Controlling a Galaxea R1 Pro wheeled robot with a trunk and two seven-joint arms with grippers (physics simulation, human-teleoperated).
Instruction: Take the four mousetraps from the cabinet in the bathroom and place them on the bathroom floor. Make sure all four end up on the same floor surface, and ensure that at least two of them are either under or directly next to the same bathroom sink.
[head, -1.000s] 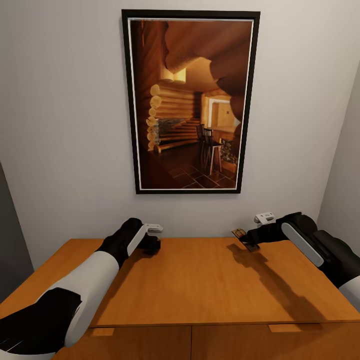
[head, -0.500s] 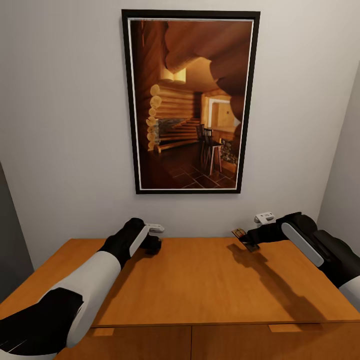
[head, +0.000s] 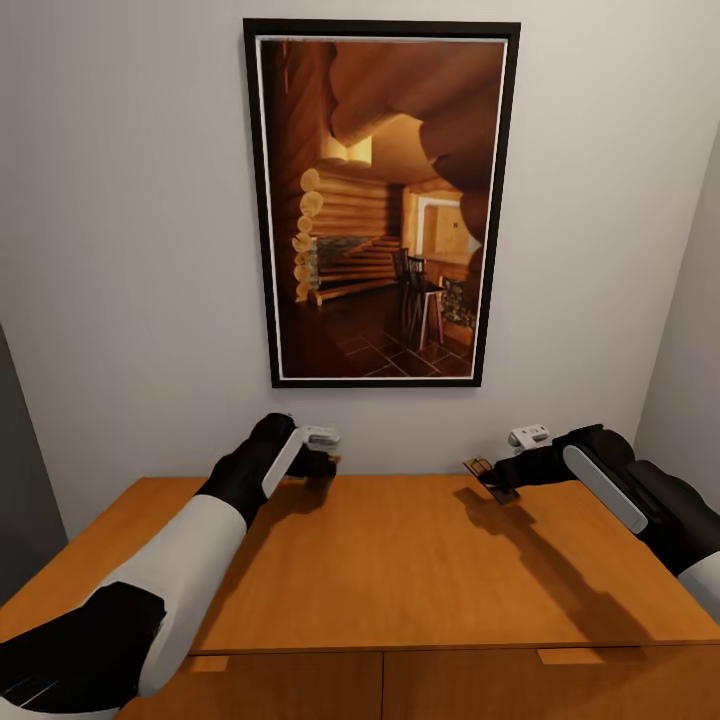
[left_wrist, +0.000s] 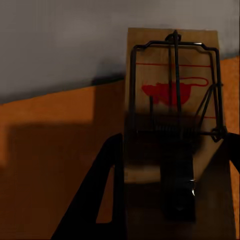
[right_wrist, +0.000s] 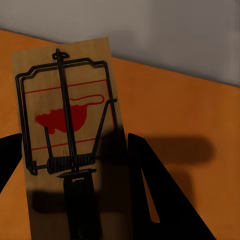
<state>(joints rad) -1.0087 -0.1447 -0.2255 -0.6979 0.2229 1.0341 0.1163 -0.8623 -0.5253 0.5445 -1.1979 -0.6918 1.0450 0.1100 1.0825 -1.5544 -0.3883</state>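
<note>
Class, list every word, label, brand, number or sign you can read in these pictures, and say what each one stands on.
There is no readable text.
Mousetrap in the left gripper: a red mouse shape between thin red lines, no words.
Mousetrap in the right gripper: the same red mouse shape and lines, no words.
Framed picture on the wall: a log-cabin interior, no lettering.

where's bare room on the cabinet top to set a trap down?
The orange-brown wooden cabinet top is bare between the two arms, from front edge toward the wall. Crowded only at the back: left end effector and right end effector, each holding a brown wooden mousetrap.
</note>
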